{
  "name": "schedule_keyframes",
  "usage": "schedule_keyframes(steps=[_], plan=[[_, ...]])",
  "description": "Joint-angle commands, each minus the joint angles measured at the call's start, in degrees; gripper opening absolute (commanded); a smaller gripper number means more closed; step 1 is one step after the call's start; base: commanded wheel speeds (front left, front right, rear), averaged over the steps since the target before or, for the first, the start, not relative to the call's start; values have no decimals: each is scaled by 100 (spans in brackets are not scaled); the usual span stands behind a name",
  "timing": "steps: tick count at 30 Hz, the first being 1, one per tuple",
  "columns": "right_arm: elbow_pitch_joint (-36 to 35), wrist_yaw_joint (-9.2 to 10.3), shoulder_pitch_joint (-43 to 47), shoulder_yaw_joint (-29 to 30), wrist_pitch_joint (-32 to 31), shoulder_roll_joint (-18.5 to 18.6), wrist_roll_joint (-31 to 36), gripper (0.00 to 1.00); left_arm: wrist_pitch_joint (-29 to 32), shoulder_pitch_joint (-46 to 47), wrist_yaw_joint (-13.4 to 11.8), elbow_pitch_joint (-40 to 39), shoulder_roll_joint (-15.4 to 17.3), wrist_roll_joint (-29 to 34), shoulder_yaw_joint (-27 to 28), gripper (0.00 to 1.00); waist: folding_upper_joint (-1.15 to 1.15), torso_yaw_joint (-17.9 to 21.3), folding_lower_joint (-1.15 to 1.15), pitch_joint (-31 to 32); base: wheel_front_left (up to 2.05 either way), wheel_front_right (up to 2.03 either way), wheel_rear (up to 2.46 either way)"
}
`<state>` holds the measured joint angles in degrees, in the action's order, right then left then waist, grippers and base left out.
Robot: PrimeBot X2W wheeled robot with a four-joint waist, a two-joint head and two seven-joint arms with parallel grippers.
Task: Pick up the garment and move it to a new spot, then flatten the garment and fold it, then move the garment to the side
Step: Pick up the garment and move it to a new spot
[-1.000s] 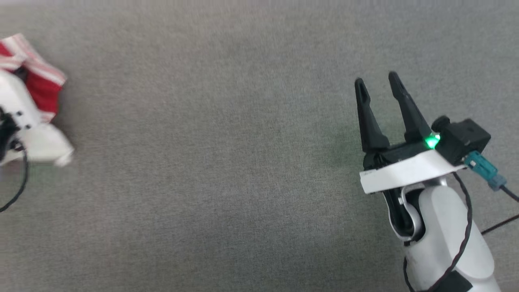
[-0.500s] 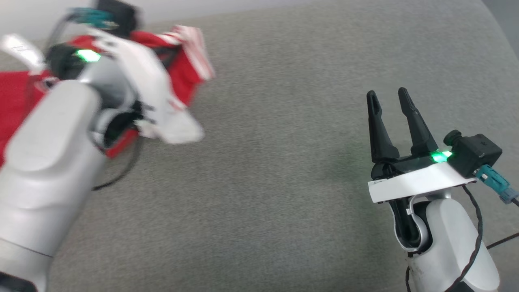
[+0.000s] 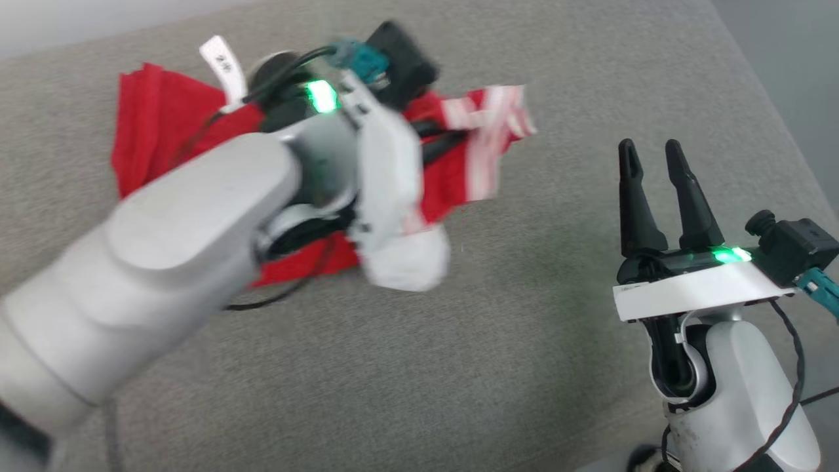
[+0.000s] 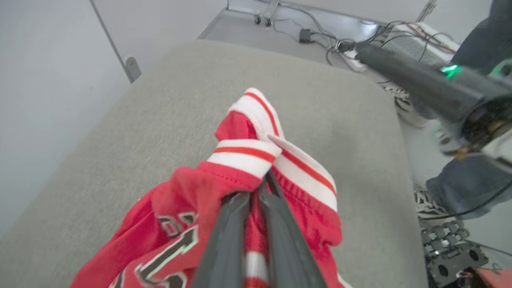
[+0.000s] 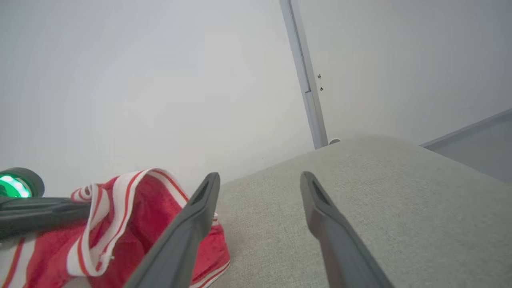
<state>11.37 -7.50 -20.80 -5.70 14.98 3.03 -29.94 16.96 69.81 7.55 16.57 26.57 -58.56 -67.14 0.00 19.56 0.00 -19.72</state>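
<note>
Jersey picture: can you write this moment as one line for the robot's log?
left gripper: shut on jersey | right gripper: open, empty, apart from jersey | jersey: bunched on grey cushion

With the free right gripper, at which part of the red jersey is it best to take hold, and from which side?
Probably the striped trim of the jersey, approached from the robot's right. That edge sticks out toward the open right gripper, raised off the cushion, beside where the left gripper pinches it.
</note>
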Motion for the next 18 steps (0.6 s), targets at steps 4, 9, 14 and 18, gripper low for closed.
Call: schedule_keyframes(steps=[4,9,14,18], plan=[[-5,2,89,67,28,-11,-91,100,515,74,-16,260,745,-354,-441,0,0,159,0,-15,0,0,0],[0,2,131,49,28,-11,-133,100,1402,-104,-15,300,1331,-644,-584,0,0,111,0,13,0,0,0],[-14,2,5,-30,28,-7,-174,100,1886,-345,-14,265,1407,-537,-628,0,0,66,0,-36,0,0,0],[-45,2,-103,-102,28,-8,-237,100,2424,-582,-14,245,1341,-240,-633,0,0,116,0,-144,0,0,0]])
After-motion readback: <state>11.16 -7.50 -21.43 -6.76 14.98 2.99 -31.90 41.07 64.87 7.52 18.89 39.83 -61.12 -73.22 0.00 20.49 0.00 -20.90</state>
